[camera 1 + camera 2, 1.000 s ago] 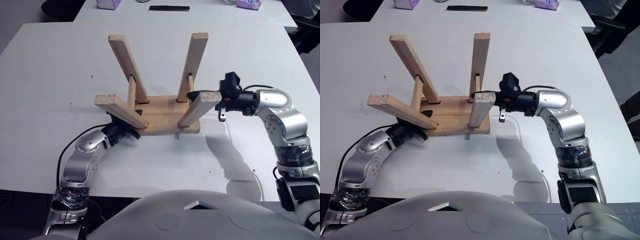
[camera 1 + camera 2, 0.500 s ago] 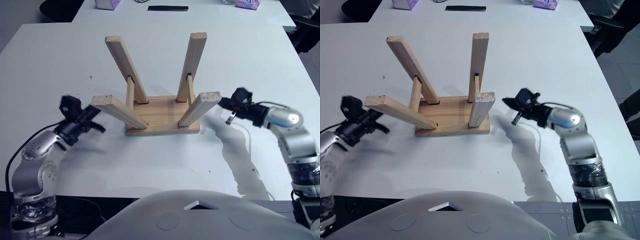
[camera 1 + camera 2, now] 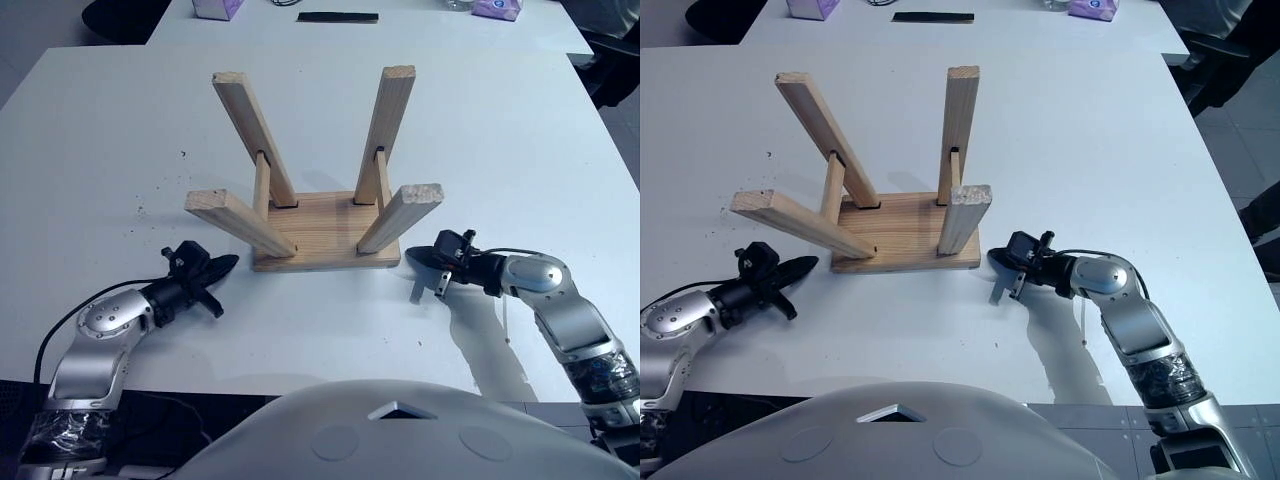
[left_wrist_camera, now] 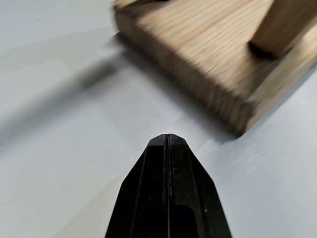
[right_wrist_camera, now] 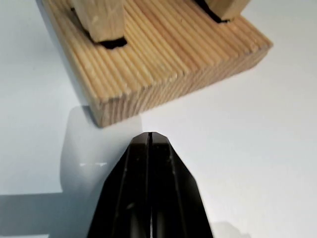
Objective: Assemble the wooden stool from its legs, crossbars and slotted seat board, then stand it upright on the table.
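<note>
The wooden stool point(image 3: 325, 235) lies upside down on the white table, its seat board flat and several legs point(image 3: 250, 125) slanting upward, joined by crossbars point(image 3: 263, 180). My left gripper point(image 3: 228, 263) is shut and empty, low over the table just left of the seat board's near left corner point(image 4: 237, 124). My right gripper point(image 3: 415, 251) is also shut and empty, its tip close to the board's near right corner point(image 5: 106, 111) without touching it.
A dark flat bar point(image 3: 338, 17) and small boxes point(image 3: 216, 8) lie on the far table behind. Bare white tabletop point(image 3: 330, 320) stretches in front of the stool and to both sides. Small wood crumbs point(image 3: 140, 210) dot the table at left.
Both grippers have come down toward the table and now sit low beside the seat board's near corners. The stool has stayed upside down in place.
</note>
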Controlling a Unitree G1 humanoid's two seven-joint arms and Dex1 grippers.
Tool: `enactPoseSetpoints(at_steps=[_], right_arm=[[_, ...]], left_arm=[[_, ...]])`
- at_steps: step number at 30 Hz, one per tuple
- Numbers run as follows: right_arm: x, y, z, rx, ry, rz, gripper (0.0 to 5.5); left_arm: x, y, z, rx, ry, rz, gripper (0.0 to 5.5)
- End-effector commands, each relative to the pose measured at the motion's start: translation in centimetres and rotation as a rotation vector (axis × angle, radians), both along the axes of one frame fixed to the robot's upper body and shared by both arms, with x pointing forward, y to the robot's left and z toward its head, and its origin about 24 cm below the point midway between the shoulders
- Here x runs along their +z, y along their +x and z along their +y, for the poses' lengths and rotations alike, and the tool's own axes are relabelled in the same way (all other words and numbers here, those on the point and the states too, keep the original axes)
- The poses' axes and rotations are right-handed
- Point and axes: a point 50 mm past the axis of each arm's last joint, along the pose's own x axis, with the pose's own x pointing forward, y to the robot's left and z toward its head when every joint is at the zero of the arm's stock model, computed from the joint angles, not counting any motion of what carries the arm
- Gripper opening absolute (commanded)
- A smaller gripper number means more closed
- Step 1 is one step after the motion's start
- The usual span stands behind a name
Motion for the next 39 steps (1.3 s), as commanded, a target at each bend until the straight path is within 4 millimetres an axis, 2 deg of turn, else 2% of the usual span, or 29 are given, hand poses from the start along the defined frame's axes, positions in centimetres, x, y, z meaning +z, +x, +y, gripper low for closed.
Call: enactPoseSetpoints(at_steps=[1,10,15,19,28,33,39], right_arm=[[-0.5,0.2,0.6,0.007,-0.009,0.004,0.00],[0.1,-0.7,1.8,0.064,0.058,0.017,0.00],[2.3,-2.6,1.2,0.132,0.135,0.065,0.00],[4.2,-3.8,0.5,0.205,0.166,0.108,0.00],[9.0,-4.5,-0.8,0.284,0.231,0.083,0.00],[10.3,-3.8,-0.7,0.275,0.258,0.042,0.00],[9.6,-2.4,-1.9,0.184,0.208,0.012,0.00]], left_arm=[[-1.4,-1.2,-1.0,-0.057,-0.016,0.100,0.02],[-0.7,-0.6,-2.3,-0.101,-0.055,0.050,0.02],[1.8,-0.9,-4.2,-0.198,-0.152,-0.008,0.02],[4.1,-2.7,-5.6,-0.314,-0.214,0.002,0.02],[9.7,-2.0,-5.2,-0.377,-0.247,-0.108,0.02],[9.9,-1.3,-5.6,-0.381,-0.258,-0.124,0.02],[8.8,-0.6,-5.8,-0.351,-0.259,-0.124,0.02]])
